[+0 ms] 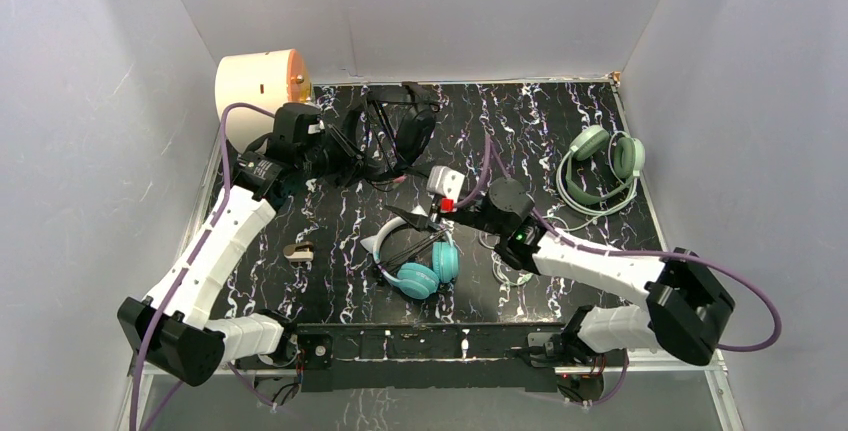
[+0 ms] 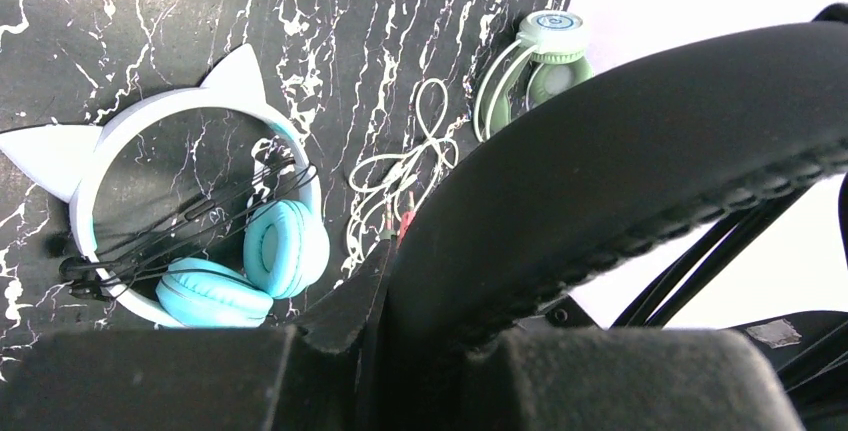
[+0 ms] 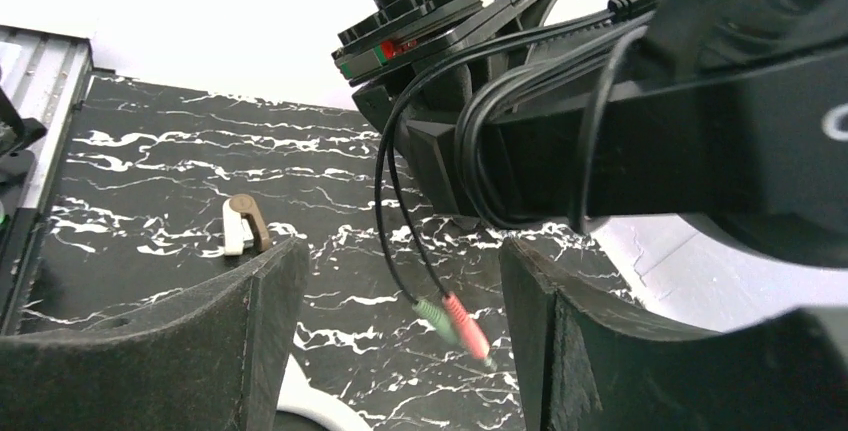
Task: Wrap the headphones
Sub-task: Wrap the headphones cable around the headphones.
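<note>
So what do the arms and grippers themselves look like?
The left arm and right arm have white shells, black joint housings and purple cables. The left gripper and right gripper have blocky matte-black fingers; a green light glows near the right wrist.

Lab robot booth: white enclosure walls (image 1: 90,101), black marbled tabletop (image 1: 560,121)

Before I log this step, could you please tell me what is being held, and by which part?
The left pincer grips the black headset by its padded headband. The right pincer is open and holds nothing.
</note>
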You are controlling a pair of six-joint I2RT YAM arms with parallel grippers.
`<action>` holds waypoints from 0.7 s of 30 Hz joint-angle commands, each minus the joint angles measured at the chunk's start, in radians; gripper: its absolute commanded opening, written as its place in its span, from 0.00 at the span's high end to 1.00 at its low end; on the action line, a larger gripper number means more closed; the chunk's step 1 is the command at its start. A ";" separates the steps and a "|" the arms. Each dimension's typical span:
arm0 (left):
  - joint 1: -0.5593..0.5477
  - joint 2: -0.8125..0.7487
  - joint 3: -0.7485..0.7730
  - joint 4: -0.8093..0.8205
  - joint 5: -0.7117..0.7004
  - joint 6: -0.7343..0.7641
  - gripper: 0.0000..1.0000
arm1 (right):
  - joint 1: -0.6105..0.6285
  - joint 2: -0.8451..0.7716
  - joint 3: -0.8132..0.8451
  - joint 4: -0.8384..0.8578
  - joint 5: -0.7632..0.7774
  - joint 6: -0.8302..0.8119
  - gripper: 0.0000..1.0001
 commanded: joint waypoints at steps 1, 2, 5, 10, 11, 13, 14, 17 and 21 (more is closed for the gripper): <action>0.003 -0.040 0.045 0.010 0.028 -0.031 1.00 | 0.018 0.049 0.054 0.175 0.012 -0.077 0.24; 0.003 -0.041 0.045 0.012 0.032 -0.035 1.00 | 0.021 0.063 0.057 0.185 0.013 -0.079 0.25; 0.003 -0.047 0.044 0.015 0.043 -0.039 1.00 | 0.030 0.102 0.054 0.235 0.024 -0.091 0.27; 0.003 -0.062 0.047 0.011 0.045 -0.038 1.00 | 0.035 0.171 0.065 0.306 0.054 -0.088 0.36; 0.003 -0.063 0.049 0.007 0.046 -0.039 1.00 | 0.039 0.181 0.066 0.320 0.064 -0.089 0.41; 0.003 -0.066 0.057 0.000 0.044 -0.032 1.00 | 0.041 0.192 0.062 0.350 0.081 -0.089 0.50; 0.003 -0.066 0.059 -0.004 0.044 -0.032 1.00 | 0.042 0.195 0.059 0.361 0.090 -0.090 0.53; 0.003 -0.068 0.059 -0.006 0.048 -0.034 1.00 | 0.044 0.206 0.049 0.388 0.104 -0.090 0.58; 0.003 -0.068 0.060 -0.006 0.052 -0.027 1.00 | 0.044 0.189 0.038 0.391 0.099 -0.091 0.75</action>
